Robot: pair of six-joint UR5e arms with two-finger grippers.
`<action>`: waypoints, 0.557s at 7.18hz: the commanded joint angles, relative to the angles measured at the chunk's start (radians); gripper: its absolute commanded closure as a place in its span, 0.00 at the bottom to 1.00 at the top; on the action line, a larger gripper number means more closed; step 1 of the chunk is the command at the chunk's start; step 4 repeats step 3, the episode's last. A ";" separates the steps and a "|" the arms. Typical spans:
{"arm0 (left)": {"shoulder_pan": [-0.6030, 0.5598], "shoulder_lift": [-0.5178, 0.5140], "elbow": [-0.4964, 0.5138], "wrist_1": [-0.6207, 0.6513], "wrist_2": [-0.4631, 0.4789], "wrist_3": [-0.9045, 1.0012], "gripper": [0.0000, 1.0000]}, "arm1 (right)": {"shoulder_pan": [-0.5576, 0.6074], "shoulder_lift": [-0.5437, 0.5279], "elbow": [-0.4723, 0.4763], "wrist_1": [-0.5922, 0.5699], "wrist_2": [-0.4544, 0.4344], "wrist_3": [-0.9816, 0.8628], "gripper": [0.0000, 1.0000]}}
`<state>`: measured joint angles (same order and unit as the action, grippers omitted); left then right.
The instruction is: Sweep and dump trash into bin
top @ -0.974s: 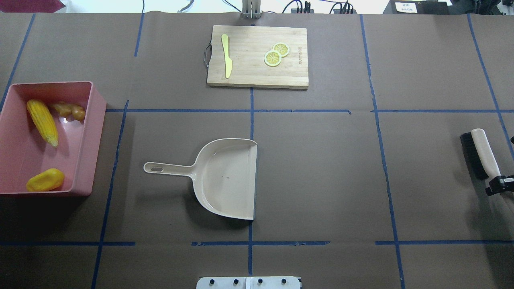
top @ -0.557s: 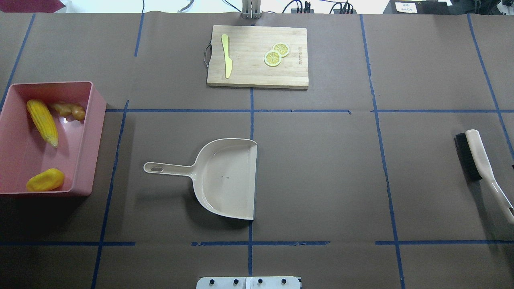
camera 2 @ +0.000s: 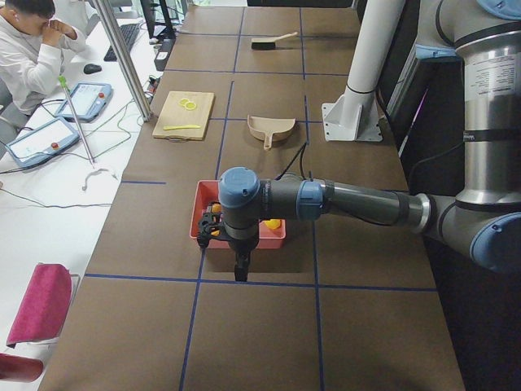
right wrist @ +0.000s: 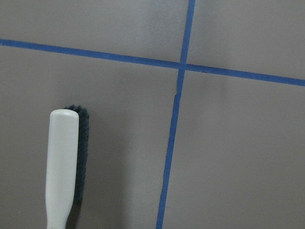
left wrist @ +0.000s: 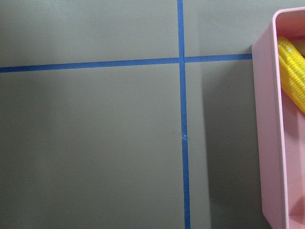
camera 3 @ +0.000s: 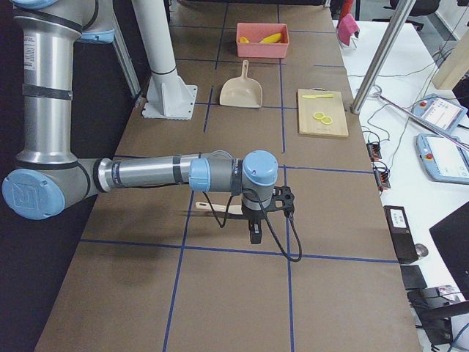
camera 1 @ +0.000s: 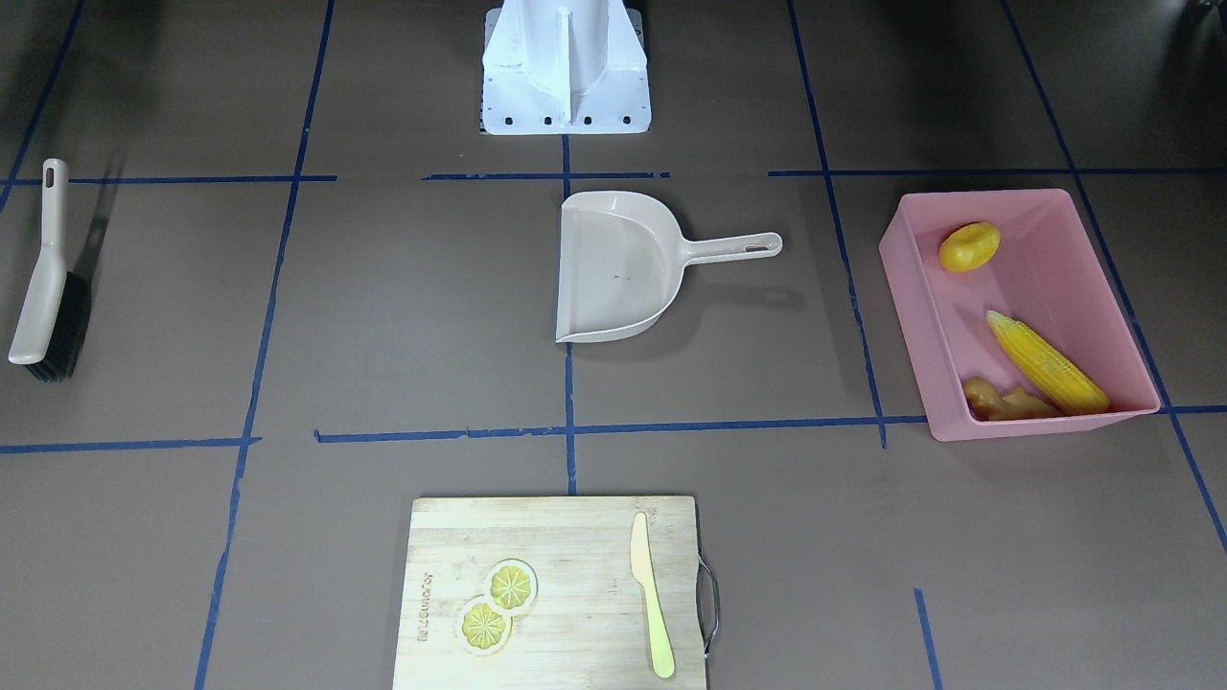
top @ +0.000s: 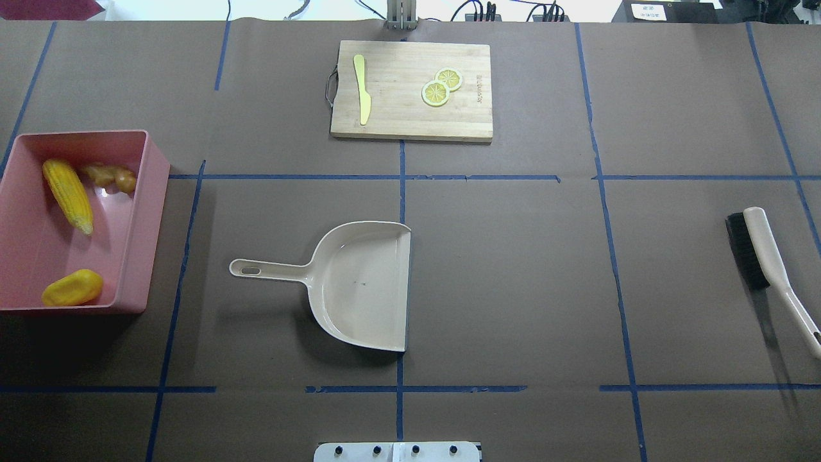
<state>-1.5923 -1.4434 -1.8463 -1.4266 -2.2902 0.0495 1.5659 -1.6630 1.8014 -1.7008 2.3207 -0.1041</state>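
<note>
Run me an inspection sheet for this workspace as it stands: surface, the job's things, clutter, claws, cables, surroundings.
Surface: brown-covered table with a blue tape grid.
Job's things: corn cob, potato and ginger root all lie inside the pink bin.
Clutter: empty dustpan mid-table; brush lying on the robot's right; cutting board with knife and lemon slices.
Claws: left claw hangs beside the bin, right claw near the brush; open or shut cannot be told.
Cables: black cable loops off the right wrist.
Surroundings: seated person, side desk with teach pendants.
</note>
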 commanded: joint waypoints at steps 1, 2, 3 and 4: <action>0.002 -0.002 -0.001 -0.006 0.000 0.003 0.00 | 0.008 0.005 0.016 -0.016 -0.004 0.015 0.00; 0.002 -0.002 0.007 -0.021 0.000 0.003 0.00 | 0.008 0.006 0.016 -0.016 -0.006 0.017 0.00; 0.003 -0.002 0.012 -0.025 0.000 0.003 0.00 | 0.008 0.006 0.015 -0.017 -0.006 0.018 0.00; 0.003 -0.002 0.012 -0.025 0.000 0.003 0.00 | 0.008 0.006 0.015 -0.017 -0.006 0.018 0.00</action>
